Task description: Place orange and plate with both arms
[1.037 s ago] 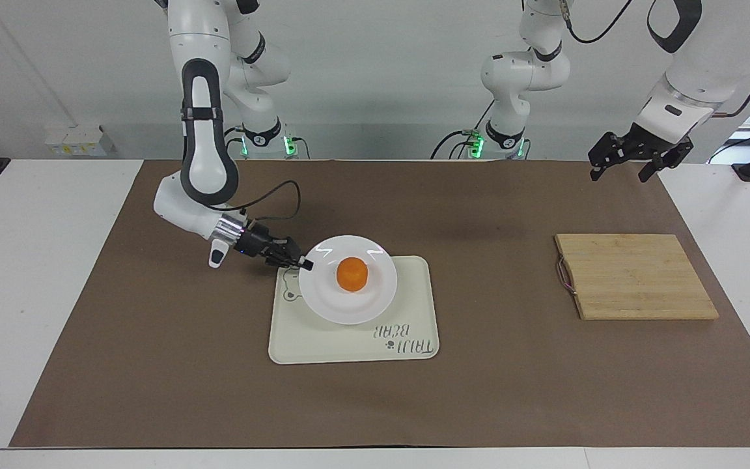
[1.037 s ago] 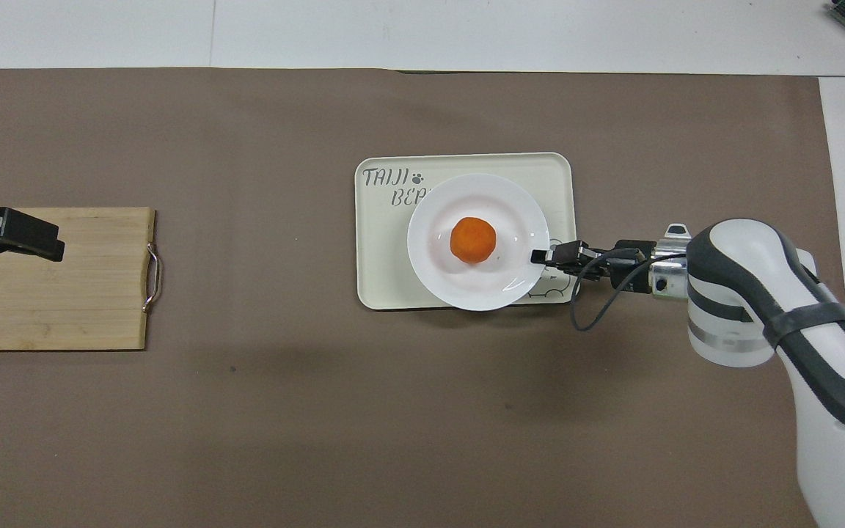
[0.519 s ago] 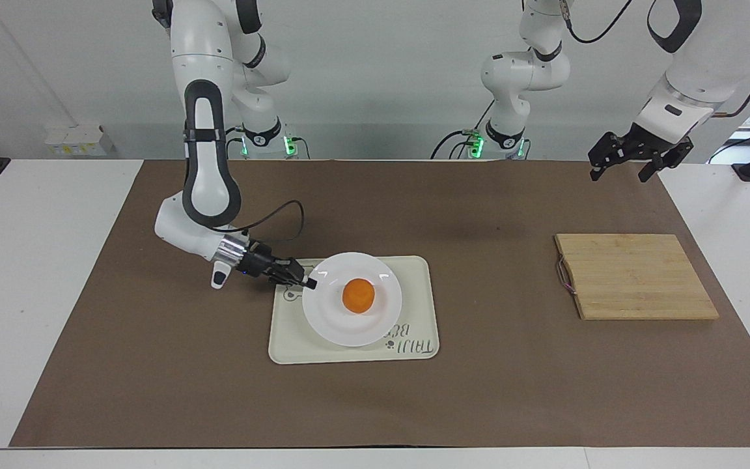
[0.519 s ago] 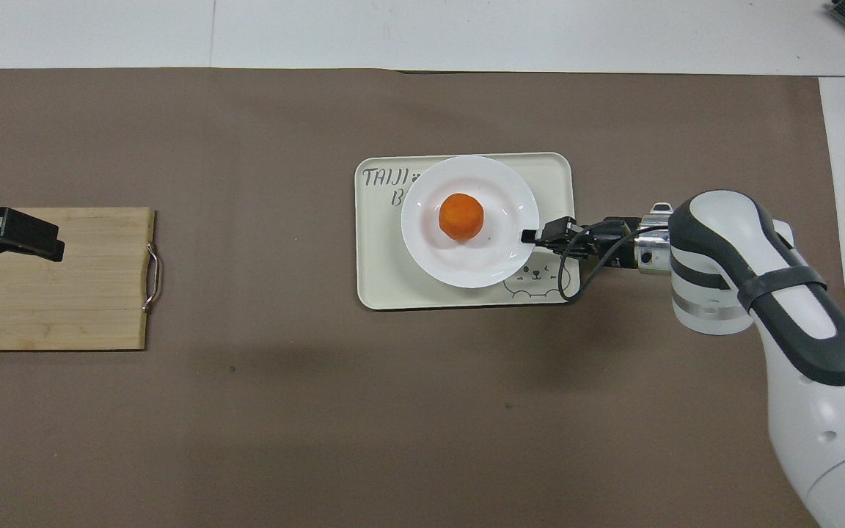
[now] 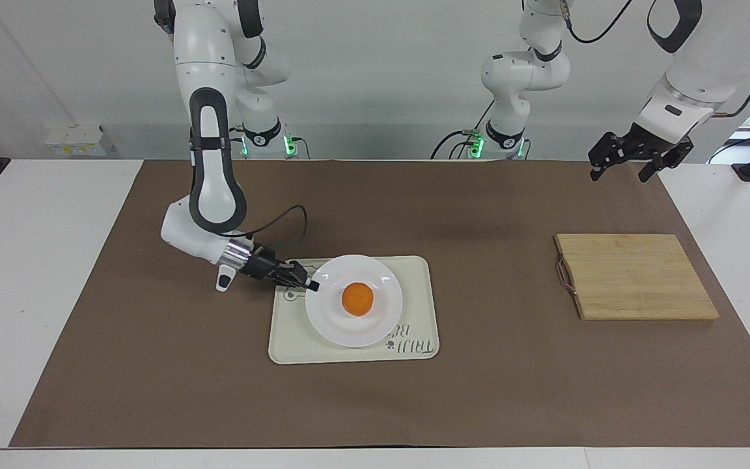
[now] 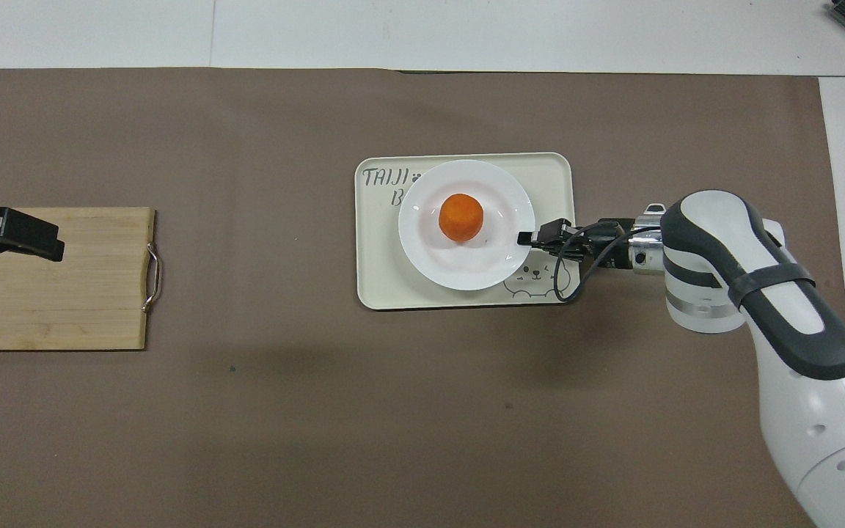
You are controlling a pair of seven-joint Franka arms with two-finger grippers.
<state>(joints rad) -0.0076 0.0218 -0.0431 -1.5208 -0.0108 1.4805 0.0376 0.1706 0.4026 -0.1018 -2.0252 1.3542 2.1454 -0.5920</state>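
Overhead view: right gripper is clenched on the plate rim at its 3 o'clock edge. Orange sits at the plate's centre, plate on the cream tray. Left gripper waits with fingers spread over the cutting board.

Two white jointed arms with glossy rounded shells, dark grey/black bands at the joints. right arm: long black oval inlay on the forearm, strap across it, bright metal ring at the wrist, thin black cable looping from wrist to black two-finger right gripper. left arm: same white shell, black cable hanging off it, black left gripper. Green lights at both bases, probably status LEDs.
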